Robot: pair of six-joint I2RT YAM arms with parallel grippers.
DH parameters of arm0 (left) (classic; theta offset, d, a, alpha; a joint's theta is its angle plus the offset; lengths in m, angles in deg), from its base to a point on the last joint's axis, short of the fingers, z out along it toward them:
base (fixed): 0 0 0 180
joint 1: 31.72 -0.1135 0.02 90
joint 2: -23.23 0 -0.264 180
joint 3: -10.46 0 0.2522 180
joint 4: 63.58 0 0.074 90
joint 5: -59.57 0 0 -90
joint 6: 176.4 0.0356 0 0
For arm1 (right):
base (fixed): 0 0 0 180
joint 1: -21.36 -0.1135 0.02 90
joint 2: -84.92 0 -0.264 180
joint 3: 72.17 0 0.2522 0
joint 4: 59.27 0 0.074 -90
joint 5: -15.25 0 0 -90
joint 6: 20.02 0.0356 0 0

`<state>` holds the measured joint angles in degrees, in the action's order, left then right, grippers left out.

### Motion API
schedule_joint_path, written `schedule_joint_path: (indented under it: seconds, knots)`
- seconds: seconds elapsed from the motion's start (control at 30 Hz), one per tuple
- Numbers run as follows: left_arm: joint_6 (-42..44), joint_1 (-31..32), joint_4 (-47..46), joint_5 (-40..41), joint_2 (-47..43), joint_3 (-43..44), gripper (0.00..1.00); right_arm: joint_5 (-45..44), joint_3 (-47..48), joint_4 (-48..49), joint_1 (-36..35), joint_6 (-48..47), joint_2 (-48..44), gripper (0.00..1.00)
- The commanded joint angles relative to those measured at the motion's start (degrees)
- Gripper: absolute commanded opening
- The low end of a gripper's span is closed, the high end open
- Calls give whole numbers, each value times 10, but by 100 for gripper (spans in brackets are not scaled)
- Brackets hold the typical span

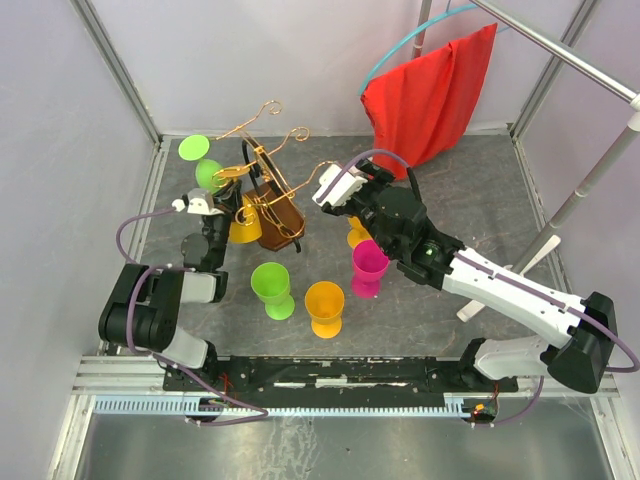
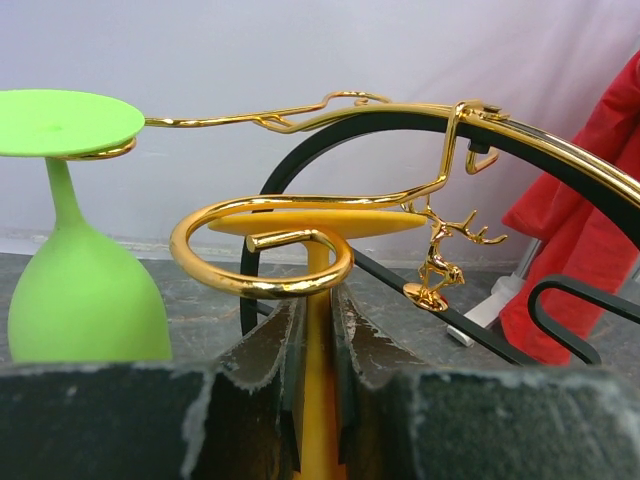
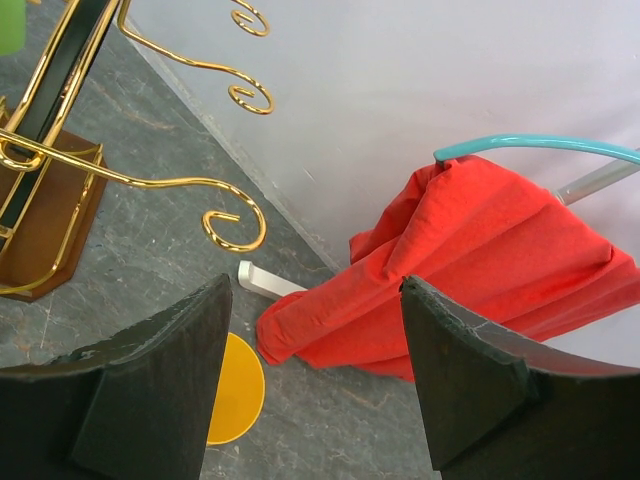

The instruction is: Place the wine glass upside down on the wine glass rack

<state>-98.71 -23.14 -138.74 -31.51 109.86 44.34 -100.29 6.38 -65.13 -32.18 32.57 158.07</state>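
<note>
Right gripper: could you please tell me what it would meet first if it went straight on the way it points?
The right gripper would most likely meet the red cloth, seen between its open jaws, though depth is unclear and the table may come first.

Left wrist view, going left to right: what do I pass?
Upside-down green wine glass → yellow wine glass in the left tool → gold deer ornament → red cloth.
</note>
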Motion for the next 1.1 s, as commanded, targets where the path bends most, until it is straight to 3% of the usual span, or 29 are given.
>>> schedule_joint_path:
  seconds: [0.0,0.53,1.07]
  knots:
    - [27,-6,-102,9,-3,-1,3,4,18,10,4,-3,2,76]
    - [-9,-5,-100,-38,-60,-33,3,7,3,16,7,12,-2,77]
    - [-31,6,-101,-94,-40,11,3,4,-4,14,7,17,-1,76]
